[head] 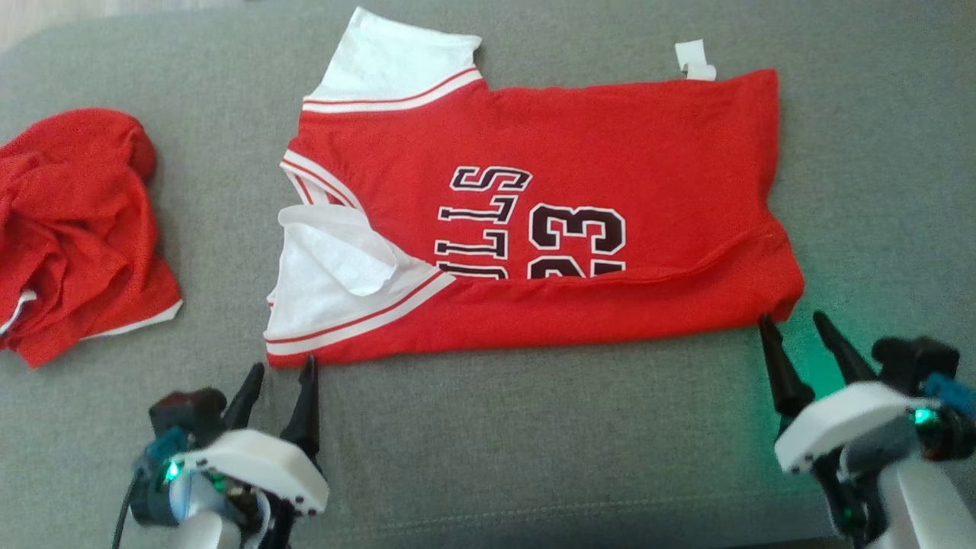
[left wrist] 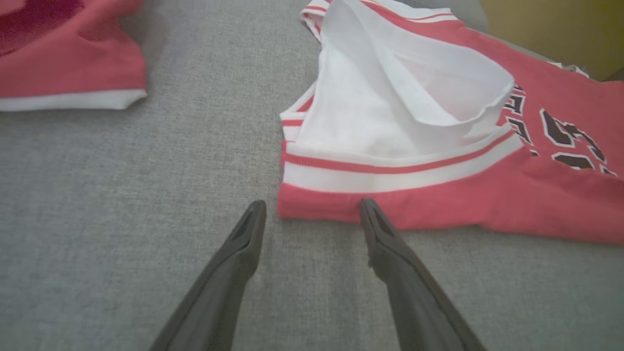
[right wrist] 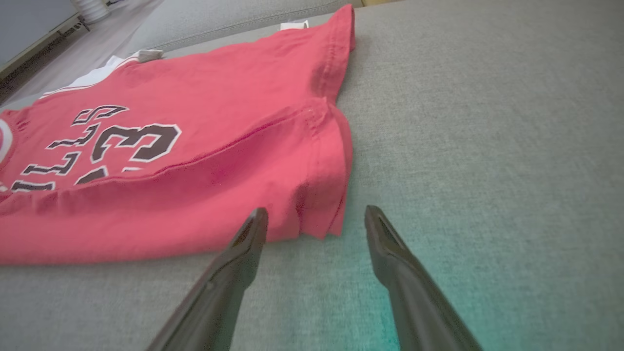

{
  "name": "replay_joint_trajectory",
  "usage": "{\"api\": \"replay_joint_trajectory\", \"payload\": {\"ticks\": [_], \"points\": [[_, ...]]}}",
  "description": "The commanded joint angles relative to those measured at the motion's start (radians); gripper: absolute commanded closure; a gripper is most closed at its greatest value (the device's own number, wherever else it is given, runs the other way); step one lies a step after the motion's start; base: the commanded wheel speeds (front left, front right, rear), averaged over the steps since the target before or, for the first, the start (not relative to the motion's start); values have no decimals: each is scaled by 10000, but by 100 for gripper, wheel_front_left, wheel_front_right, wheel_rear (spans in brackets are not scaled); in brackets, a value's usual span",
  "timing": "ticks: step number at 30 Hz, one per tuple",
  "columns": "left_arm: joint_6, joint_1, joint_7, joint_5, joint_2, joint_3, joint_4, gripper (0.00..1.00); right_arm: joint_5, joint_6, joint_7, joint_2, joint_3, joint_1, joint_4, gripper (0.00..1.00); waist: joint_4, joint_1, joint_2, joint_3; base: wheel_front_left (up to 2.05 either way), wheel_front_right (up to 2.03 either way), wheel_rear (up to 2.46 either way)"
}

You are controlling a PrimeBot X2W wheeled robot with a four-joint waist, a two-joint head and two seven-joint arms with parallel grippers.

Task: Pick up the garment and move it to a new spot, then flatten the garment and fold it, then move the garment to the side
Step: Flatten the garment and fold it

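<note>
The garment (head: 549,221) is a red jersey with white sleeves and black lettering, spread on the grey surface with its near long side folded over. My left gripper (head: 282,367) stands open just short of the jersey's near left corner (left wrist: 317,207), by the white sleeve band. At the near right corner (right wrist: 321,214) my right gripper (head: 793,319) is open too, its fingertips at the hem edge. Nothing is between either pair of fingers.
A second red garment (head: 76,229) lies crumpled at the left, its white-trimmed edge (left wrist: 73,97) near my left gripper. A small white tag (head: 695,61) sticks out at the jersey's far edge. Grey fabric (head: 534,427) stretches open in front.
</note>
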Motion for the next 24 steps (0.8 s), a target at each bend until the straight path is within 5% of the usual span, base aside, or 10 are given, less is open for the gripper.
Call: {"api": "replay_joint_trajectory", "payload": {"ticks": [1,12,13,15,16,24], "points": [[-69,-443,12,-49,132,399,-213,0,103,-7,52,-237,141,-435,-250,0,32,0,0,140,0,0,0],[-474,-1188,596,-466,237,308,448,0,564,-7,958,-351,298,-1488,658,0,113,0,0,610,0,0,0],[-529,-1232,597,-479,250,279,470,4,631,-7,1045,-360,337,-1549,718,6,118,0,0,632,0,0,0],[-617,-1316,522,-489,244,224,455,100,714,-7,1171,-380,364,-1644,801,89,137,0,0,678,0,0,0],[-673,-1381,357,-489,256,220,420,100,784,-7,1253,-390,360,-1671,846,100,149,0,0,707,0,0,0],[-551,-1298,-205,-474,314,356,157,100,1056,-7,1287,-436,145,-1218,394,100,241,0,0,581,0,0,0]]}}
